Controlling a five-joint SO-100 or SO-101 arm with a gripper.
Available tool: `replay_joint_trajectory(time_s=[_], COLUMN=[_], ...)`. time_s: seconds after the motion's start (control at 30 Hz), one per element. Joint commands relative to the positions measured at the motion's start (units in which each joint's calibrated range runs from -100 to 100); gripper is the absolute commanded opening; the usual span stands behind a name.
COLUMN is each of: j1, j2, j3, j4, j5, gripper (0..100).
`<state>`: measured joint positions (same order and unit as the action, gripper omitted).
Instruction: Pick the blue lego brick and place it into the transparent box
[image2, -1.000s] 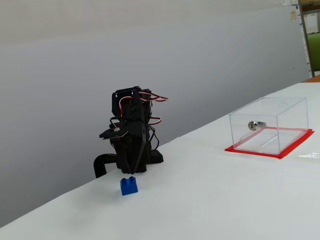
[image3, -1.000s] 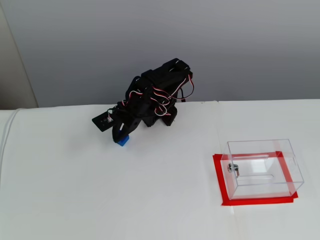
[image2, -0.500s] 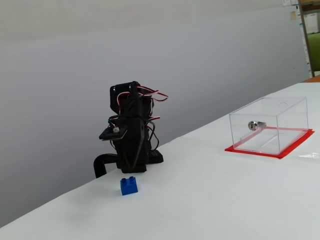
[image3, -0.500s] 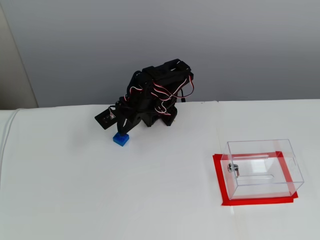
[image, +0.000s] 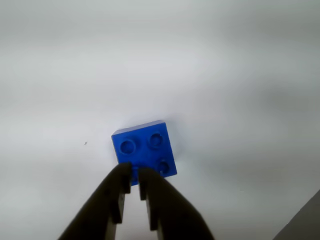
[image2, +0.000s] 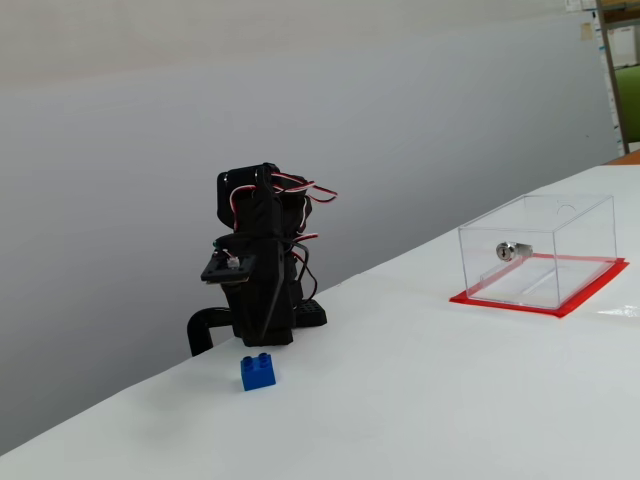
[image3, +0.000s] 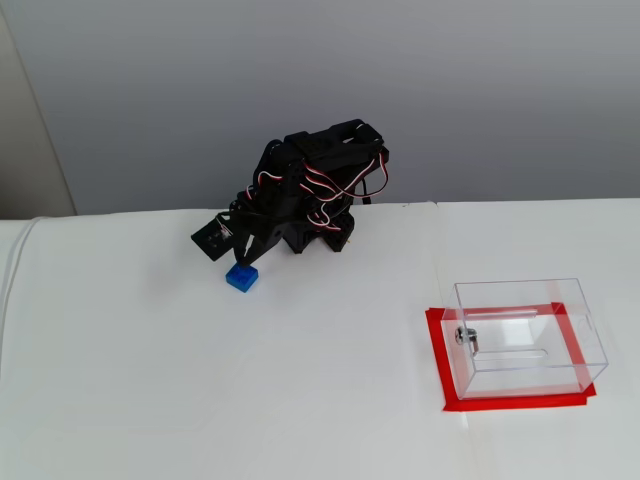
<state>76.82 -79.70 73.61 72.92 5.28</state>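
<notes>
The blue lego brick (image: 145, 147) lies flat on the white table, studs up, close in front of the arm's base in both fixed views (image2: 259, 372) (image3: 241, 277). My gripper (image: 133, 174) hangs just above the brick's near edge in the wrist view, its two dark fingers (image: 116, 192) almost touching and holding nothing. In both fixed views the gripper (image2: 262, 338) (image3: 247, 260) points down just behind the brick. The transparent box (image2: 540, 250) (image3: 525, 335) stands far to the right on a red sheet (image3: 510, 402).
A small silver lock is fixed to the box's wall. The arm's black base (image2: 300, 315) is clamped at the table's back edge. A grey wall rises behind it. White tabletop stretches between brick and box.
The arm has drawn back toward its base. The brick has stayed in place.
</notes>
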Motion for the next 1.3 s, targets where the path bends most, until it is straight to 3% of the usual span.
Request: replay_joint_trajectory(time_s=[0.0,0.23,0.83,0.9,1.07,1.27], j1=[0.6,0.7,5.8,5.9,5.4,2.3], j2=[0.2,0.2,5.5,6.2,6.5,6.5], j3=[-2.7,-2.3,-0.9,-0.9,-1.4,-1.5], j4=[0.2,0.4,-1.3,-1.8,-1.5,-1.8], j5=[1.9,4.8,4.5,4.4,4.6,4.4], gripper=[2,1,2,6,28,34])
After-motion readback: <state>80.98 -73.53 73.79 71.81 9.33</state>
